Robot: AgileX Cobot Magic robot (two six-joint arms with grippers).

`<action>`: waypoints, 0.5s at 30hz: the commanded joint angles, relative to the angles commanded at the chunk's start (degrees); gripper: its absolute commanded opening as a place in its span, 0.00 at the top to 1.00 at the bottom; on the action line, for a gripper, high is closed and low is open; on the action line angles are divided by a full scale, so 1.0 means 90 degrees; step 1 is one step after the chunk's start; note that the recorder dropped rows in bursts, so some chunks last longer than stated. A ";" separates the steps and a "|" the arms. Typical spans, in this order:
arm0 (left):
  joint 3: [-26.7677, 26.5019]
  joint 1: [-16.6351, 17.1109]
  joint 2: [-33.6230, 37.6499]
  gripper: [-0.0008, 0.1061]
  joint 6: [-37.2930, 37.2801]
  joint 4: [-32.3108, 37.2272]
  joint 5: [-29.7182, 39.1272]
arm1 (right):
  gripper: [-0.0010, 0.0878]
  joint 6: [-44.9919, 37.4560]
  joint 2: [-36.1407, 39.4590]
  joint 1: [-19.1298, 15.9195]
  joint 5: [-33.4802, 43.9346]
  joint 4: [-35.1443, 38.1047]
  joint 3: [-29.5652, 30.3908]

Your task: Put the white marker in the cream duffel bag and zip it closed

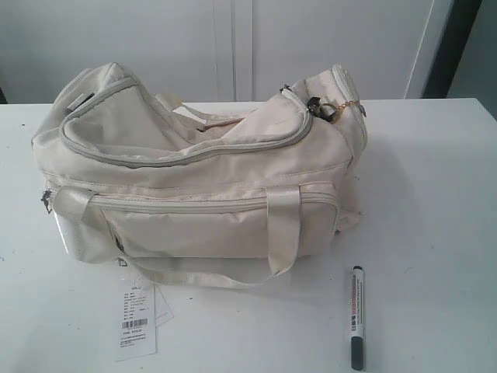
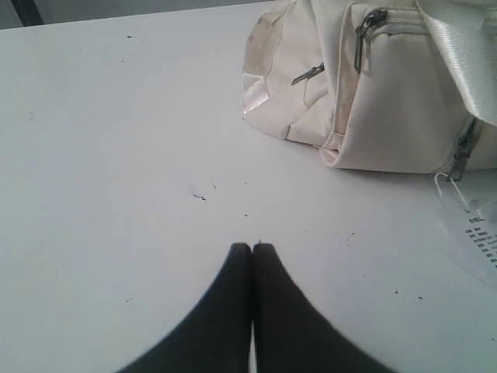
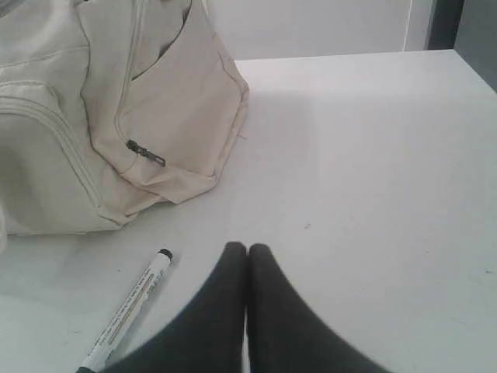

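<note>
The cream duffel bag [image 1: 202,171] stands in the middle of the white table, its top zipper open and the flap sagging inward. The white marker [image 1: 356,316] lies flat on the table in front of the bag's right end, dark cap toward the front edge. In the right wrist view the marker [image 3: 124,311] lies just beside my right gripper [image 3: 248,247], which is shut and empty. My left gripper [image 2: 252,246] is shut with nothing in it, hovering over bare table near the bag's left end [image 2: 373,85]. Neither gripper shows in the exterior view.
A white barcode tag [image 1: 137,321] lies on the table in front of the bag's left end, also seen as the tag [image 2: 474,229] in the left wrist view. A small gold chain charm [image 1: 339,107] hangs at the bag's right end. A white wall stands behind the table.
</note>
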 joint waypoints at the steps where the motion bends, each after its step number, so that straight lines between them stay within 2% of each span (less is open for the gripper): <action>1: 0.0000 0.0000 0.0000 0.99 0.0000 0.0000 0.0000 | 0.99 0.0000 0.0000 0.0000 0.0000 0.0000 0.0000; 10: 0.0000 0.0000 0.0000 0.99 0.0000 0.0000 0.0000 | 0.99 -0.0155 0.0000 0.0000 -0.0001 0.0000 0.0000; 15: 0.0000 0.0000 0.0000 0.99 0.0000 -0.0148 -0.0085 | 0.99 -0.0475 0.0000 0.0000 -0.0646 -0.0171 0.0000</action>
